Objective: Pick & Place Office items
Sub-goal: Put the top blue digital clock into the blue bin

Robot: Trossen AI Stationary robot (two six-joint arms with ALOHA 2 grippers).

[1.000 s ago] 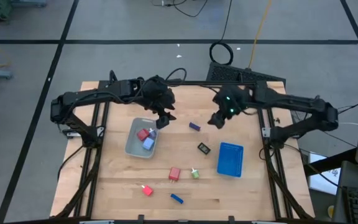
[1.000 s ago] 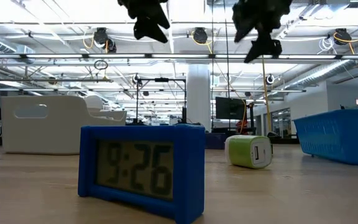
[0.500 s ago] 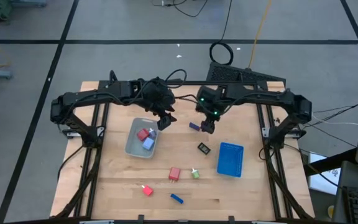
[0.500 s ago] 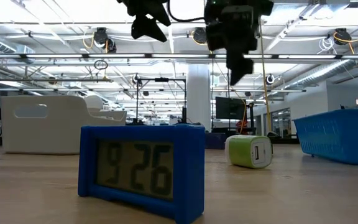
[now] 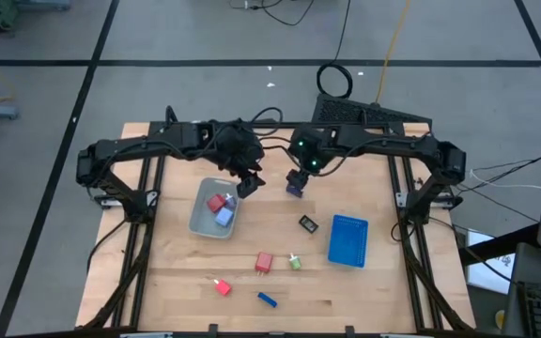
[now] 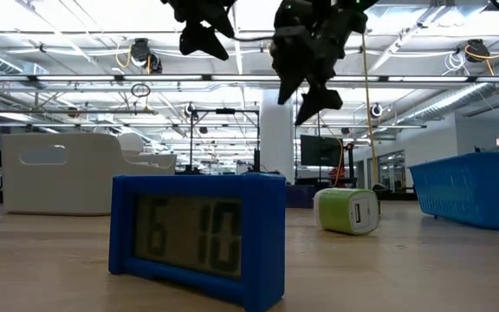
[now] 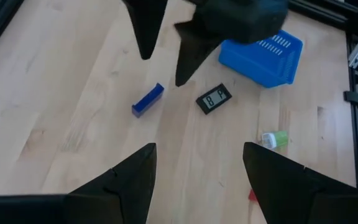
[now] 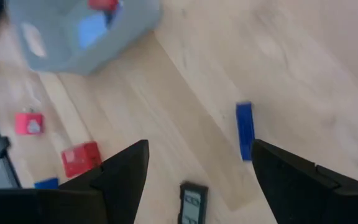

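The blue clock on the surface reads "6 10"; both the left end effector and right end effector hang released, grasping nothing.

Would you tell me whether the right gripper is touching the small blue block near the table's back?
Apart. In the right wrist view, bare wood separates the open right gripper from the blue block, which lies flat on the table.

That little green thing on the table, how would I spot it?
Find the blue tray on the table's right half, then look just to its left. The small green block lies there beside a larger red block; it is the table's only green item.
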